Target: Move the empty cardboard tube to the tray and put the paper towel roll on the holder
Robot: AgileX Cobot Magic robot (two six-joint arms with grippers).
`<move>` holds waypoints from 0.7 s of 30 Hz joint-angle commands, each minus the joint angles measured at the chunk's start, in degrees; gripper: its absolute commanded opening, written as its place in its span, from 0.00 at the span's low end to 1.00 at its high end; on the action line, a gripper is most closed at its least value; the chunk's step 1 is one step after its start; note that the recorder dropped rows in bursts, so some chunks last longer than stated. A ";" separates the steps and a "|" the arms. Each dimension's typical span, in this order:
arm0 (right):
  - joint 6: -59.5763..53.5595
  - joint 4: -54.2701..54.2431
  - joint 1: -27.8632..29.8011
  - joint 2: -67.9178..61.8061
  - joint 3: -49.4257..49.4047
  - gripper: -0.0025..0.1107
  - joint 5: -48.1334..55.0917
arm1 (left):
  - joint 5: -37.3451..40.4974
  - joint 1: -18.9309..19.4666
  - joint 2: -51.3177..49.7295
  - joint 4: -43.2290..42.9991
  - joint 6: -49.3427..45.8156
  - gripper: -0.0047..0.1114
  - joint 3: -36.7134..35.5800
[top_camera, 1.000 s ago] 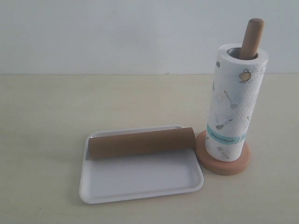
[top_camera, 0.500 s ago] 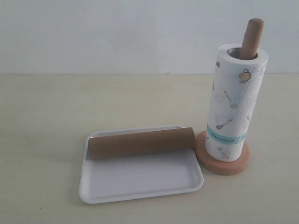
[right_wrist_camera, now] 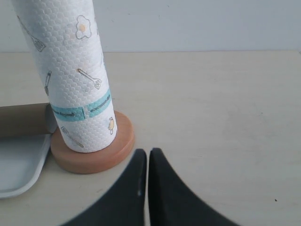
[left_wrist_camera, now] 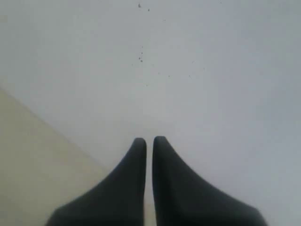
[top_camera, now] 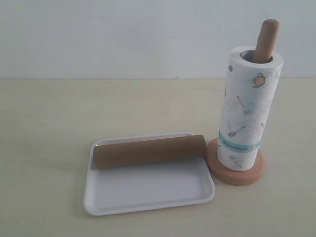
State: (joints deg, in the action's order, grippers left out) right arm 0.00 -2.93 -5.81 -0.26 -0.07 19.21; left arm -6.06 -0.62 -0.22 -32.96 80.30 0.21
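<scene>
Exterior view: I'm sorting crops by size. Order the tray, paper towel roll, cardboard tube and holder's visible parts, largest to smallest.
1. tray
2. paper towel roll
3. cardboard tube, nearly as long as the roll is tall, but slimmer
4. holder, mostly hidden by the roll

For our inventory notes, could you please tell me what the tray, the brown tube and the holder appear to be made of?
The tray looks like smooth white plastic, slightly glossy, with moulded rounded corners. The brown tube seems plain cardboard: matte, dull papery surface. The holder appears to be light wood with a smooth finish; any coating cannot be told.
</scene>
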 commanded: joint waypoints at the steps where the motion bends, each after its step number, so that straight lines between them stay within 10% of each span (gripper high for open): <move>1: 0.00 0.47 0.12 0.26 0.07 0.03 -0.25 | 4.75 -0.02 0.22 11.08 -24.30 0.08 -0.21; 9: 0.00 0.47 0.12 0.26 0.07 0.03 -0.25 | 21.75 -0.02 0.22 22.76 -59.85 0.08 -0.21; 21: 0.00 0.26 0.12 0.26 0.07 0.03 -0.25 | 23.48 -0.02 0.22 30.93 -75.33 0.08 -0.21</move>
State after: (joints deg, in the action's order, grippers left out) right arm 0.00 -2.93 -5.81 -0.26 -0.07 19.21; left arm 17.17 -0.62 -0.22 -6.00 11.60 0.21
